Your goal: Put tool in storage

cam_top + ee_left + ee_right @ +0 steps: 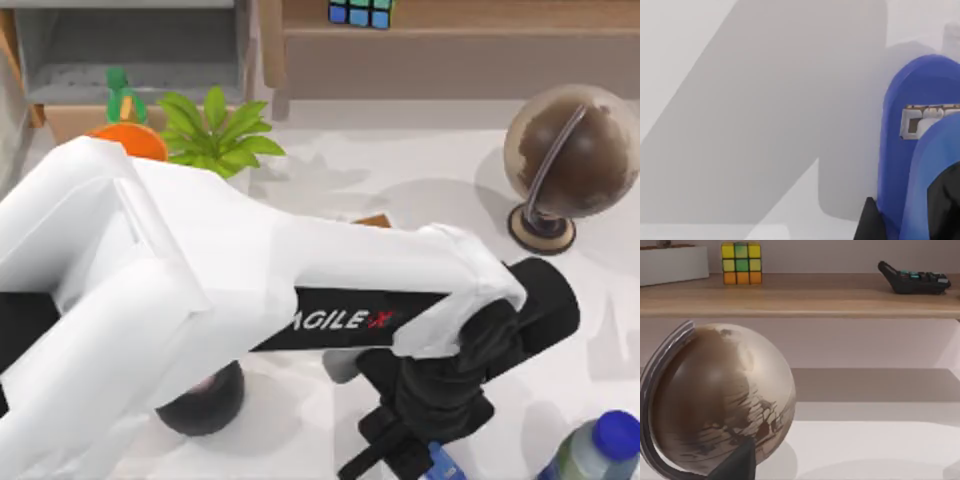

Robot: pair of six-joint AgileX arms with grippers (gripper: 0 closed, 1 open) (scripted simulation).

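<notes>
the white agilex left arm [200, 290] reaches across the white table [420, 170], its left gripper [415, 462] at the near edge clamping the small flat blue tool [920, 150]: seemingly light, stiff, slippery; grip its flat faces.

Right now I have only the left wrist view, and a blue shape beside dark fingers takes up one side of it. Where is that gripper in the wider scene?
Observer: In the top view the left gripper is at the picture's bottom edge, right of centre, with the blue tool at its fingers.
Operator: Is anything close to it?
Observer: A blue-capped bottle stands to its right, in the bottom right corner of the top view.
Operator: And farther off?
Observer: A globe stands on the right side, farther back. The right wrist view faces it from close by.
</notes>
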